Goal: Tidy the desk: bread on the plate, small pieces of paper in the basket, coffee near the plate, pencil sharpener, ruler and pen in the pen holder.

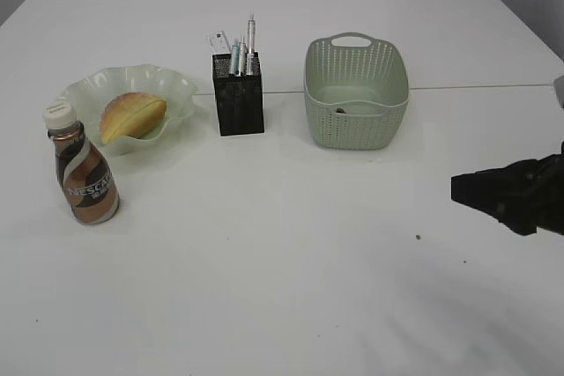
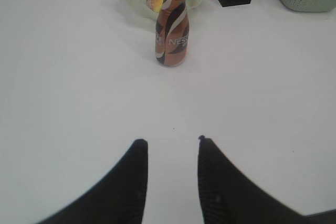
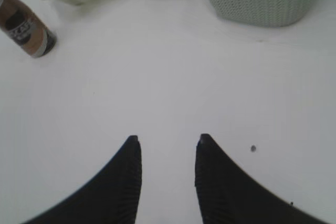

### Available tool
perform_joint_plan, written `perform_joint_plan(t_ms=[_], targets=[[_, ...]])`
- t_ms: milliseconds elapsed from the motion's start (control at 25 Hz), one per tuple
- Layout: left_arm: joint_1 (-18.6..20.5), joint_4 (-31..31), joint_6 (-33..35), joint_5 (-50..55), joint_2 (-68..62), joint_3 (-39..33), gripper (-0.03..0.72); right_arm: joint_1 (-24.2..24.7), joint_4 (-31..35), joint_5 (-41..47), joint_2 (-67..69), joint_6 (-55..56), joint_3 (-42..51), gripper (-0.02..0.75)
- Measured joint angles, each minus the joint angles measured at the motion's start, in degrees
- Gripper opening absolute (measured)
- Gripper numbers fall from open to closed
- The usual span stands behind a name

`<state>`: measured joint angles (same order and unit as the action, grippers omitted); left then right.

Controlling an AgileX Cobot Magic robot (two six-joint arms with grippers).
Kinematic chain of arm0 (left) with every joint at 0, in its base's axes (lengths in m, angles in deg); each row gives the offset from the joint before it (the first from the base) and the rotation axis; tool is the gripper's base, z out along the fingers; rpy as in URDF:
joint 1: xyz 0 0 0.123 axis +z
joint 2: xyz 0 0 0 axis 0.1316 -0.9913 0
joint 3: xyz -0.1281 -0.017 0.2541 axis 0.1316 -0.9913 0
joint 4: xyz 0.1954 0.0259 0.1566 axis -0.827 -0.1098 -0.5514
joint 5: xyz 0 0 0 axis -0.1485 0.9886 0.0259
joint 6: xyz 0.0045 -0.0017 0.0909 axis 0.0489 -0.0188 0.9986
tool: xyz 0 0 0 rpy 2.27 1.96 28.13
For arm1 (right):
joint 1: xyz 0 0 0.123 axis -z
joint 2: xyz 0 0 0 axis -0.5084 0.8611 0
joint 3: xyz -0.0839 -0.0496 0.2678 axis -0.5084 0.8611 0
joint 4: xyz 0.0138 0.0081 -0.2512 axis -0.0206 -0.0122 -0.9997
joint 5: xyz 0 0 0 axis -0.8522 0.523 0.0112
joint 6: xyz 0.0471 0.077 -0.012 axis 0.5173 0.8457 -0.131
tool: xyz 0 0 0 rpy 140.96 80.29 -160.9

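- Bread (image 1: 132, 116) lying in the plate (image 1: 172, 85) at far left, long axis running diagonal, near-left end to far-right end, crease along the length.
- Coffee (image 1: 83, 169) standing upright on the counter (image 1: 282, 288), cap up, just near-left of the plate, right beside its rim; can't tell whether touching.
- Pen holder (image 1: 238, 99) upright right of the plate, pens and what looks like the clear ruler (image 1: 220, 43) poking out the top, pointing up and leaning slightly.
- Basket (image 1: 356, 94) right of the pen holder, long axis going near to far, loop handle on the far rim, some small dark bit inside, too small to tell what.
- Left claw (image 2: 170, 142) spread apart over bare counter, pinching nothing, pointing toward the coffee.
- Right claw (image 3: 167, 140) also spread, nothing between the tips, hovering at the right edge, aimed at the far row.
- Couple of tiny dark specks on the counter near the right claw.
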<state>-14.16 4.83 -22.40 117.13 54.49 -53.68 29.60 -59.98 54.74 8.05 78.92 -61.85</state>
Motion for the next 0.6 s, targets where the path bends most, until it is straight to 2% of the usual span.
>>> perform_joint_plan(t_ms=[360, 520, 600], targets=[[0.00, 0.00, 0.00, 0.00, 0.00, 0.00, 0.241, 0.00, 18.17, 4.88, 0.00, -13.18, 0.00, 0.258], [0.00, 0.00, 0.00, 0.00, 0.00, 0.00, 0.241, 0.00, 26.22, 10.98, 0.00, -23.14, 0.00, 0.258], [0.00, 0.00, 0.00, 0.00, 0.00, 0.00, 0.241, 0.00, 32.23, 14.05, 0.25, -30.55, 0.00, 0.258]])
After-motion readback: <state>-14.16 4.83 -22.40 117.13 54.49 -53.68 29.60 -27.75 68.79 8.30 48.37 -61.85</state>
